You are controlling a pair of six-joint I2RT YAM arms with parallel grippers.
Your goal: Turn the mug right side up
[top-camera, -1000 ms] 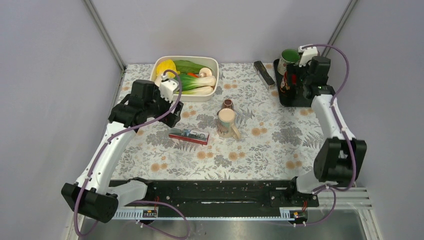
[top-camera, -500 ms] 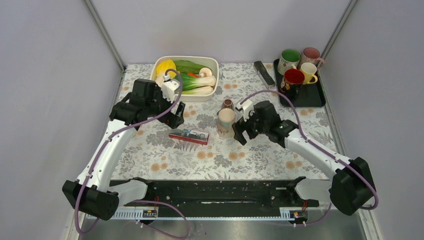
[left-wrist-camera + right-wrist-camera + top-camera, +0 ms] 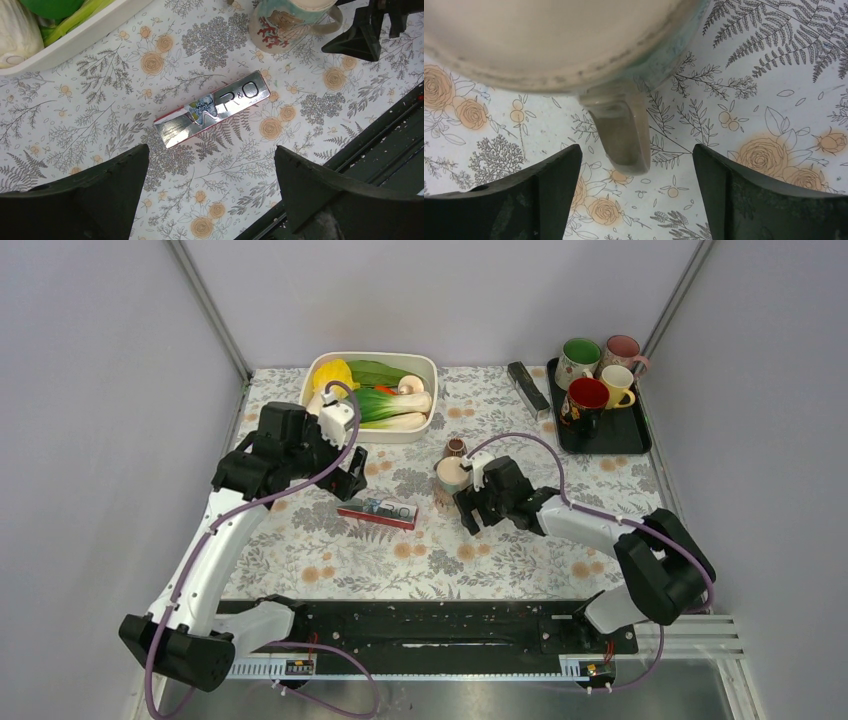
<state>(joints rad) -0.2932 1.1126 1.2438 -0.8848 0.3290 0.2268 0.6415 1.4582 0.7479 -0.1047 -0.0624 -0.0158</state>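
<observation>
The mug (image 3: 449,481), beige with a teal and red pattern, stands upside down mid-table with its flat base up. In the right wrist view that base (image 3: 559,40) fills the top and the handle (image 3: 621,132) points down between my fingers. My right gripper (image 3: 470,502) is open and low beside the mug, its jaws on either side of the handle's end without touching it (image 3: 636,165). My left gripper (image 3: 345,465) hovers open to the left, with nothing between its fingers (image 3: 210,155). The left wrist view also catches the mug (image 3: 287,20).
A silver and red mint box (image 3: 377,510) lies left of the mug. A small dark cup (image 3: 456,448) stands just behind it. A white dish (image 3: 420,365) of vegetables sits at the back. A black tray (image 3: 600,435) with several mugs is at the back right, and a black bar (image 3: 527,385) lies beside it.
My right arm swung from the tray at the back right down to the centre and closed in on the mug's handle. The left arm barely moved.
</observation>
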